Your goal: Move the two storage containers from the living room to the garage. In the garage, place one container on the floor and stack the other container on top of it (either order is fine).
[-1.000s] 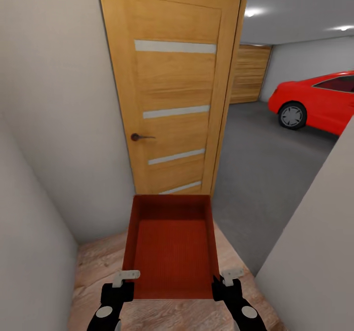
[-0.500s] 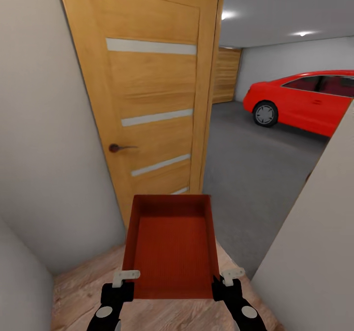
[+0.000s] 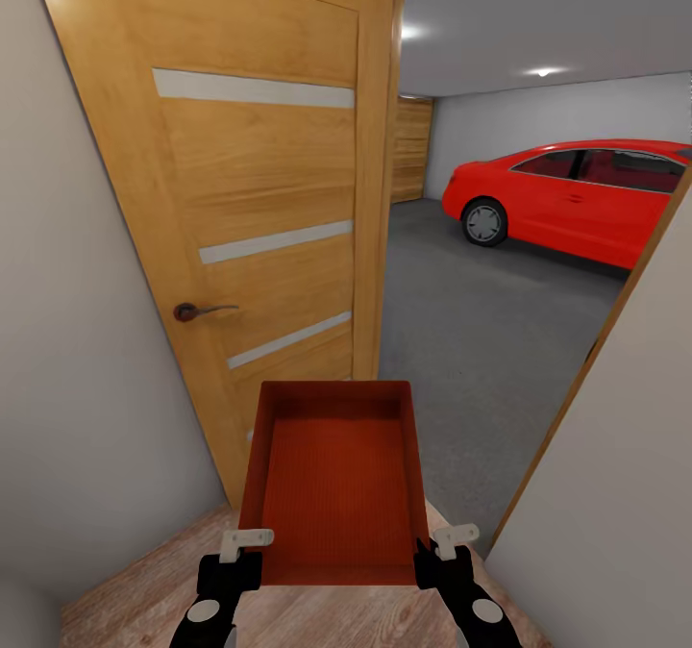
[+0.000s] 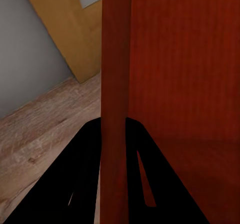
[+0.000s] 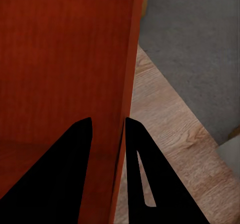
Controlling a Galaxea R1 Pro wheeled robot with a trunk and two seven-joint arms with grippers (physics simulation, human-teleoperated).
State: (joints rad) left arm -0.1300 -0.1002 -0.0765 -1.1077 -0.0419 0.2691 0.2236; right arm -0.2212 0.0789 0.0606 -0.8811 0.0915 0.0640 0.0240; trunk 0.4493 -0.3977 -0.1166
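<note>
Camera has swung right; container (image 3: 334, 480) stays gripped by both grippers.

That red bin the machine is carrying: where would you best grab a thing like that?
By its two long side walls near the close end, one gripper from each side, as the left gripper and right gripper do now. The storage container has thin upright walls that the jaws straddle easily.

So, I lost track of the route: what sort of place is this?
A house passage at the garage doorway, it seems: wood-plank flooring underfoot, an open wooden door, and beyond it grey concrete floor with a red car.
</note>
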